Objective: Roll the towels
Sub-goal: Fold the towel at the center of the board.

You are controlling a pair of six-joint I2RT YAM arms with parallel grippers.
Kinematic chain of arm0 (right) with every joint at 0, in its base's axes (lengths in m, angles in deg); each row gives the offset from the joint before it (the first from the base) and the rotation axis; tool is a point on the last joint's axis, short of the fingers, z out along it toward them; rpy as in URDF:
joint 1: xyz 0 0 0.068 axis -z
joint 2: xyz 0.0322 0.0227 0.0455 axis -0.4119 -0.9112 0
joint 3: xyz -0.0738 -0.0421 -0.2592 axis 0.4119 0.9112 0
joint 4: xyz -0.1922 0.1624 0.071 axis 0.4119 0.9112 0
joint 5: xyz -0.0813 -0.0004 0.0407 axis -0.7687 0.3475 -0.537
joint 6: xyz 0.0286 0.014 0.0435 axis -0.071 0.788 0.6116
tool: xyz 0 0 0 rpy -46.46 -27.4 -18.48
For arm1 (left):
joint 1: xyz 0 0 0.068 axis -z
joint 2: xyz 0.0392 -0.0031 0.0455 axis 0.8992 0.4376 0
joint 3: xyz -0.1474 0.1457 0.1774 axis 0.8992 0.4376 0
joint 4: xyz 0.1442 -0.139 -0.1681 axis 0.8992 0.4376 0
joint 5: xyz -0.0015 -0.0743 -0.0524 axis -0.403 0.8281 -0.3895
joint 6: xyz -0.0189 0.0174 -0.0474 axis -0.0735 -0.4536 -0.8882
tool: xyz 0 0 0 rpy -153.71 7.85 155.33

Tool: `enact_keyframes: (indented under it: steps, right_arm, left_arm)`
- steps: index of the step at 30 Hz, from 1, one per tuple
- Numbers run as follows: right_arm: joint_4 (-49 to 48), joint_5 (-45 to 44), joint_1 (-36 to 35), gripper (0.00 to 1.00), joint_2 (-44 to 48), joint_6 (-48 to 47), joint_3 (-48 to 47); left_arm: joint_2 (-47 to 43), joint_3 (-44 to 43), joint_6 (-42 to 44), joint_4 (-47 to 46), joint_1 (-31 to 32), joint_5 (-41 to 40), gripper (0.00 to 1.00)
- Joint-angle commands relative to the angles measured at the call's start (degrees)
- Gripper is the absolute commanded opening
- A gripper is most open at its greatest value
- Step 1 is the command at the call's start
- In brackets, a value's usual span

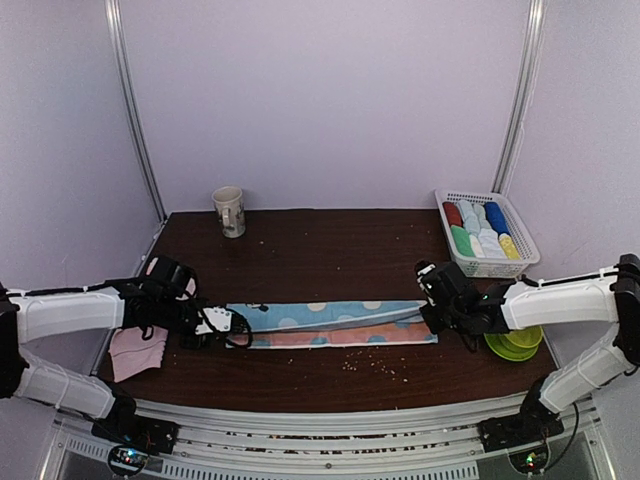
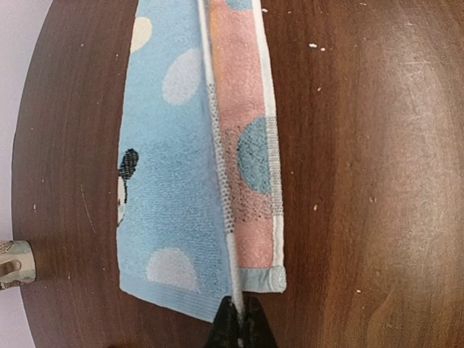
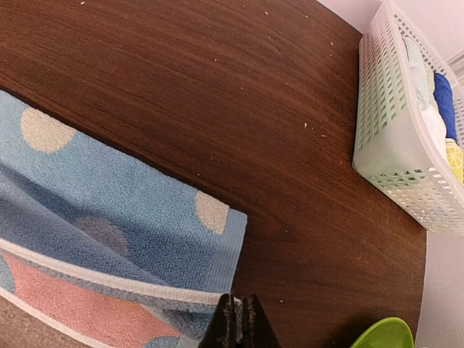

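**Two Arms Grip Dotted Towel at Both Ends**

Overhead: the blue dotted towel (image 1: 330, 325) lies stretched across lower centre. The left gripper (image 1: 236, 330) is clamped on its left end and the right gripper (image 1: 432, 318) on its right. A pink towel (image 1: 138, 350) sits lower left. Left wrist: fingers pinched tight on the towel's white hem, bottom centre. Right wrist: fingers closed on the towel's edge, bottom centre.

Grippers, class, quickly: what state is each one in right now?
Left gripper: closed, pinching one end of the light blue dotted fabric towel.
Right gripper: closed, pinching that towel's other end.
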Motion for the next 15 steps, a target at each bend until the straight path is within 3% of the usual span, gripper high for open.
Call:
enact_keyframes:
  steps: [1, 15]
  right_arm:
    - [2.0, -4.3, -0.4, 0.04, -1.7, 0.9, -1.7]
    - [2.9, -7.3, -1.4, 0.05, -4.0, 0.6, -2.7]
  left_arm:
    - [1.4, -0.6, 0.5, 1.1, 0.8, 0.6, 0.03]
    - [5.7, -0.6, -1.4, -0.2, 2.4, -0.9, 0.14]
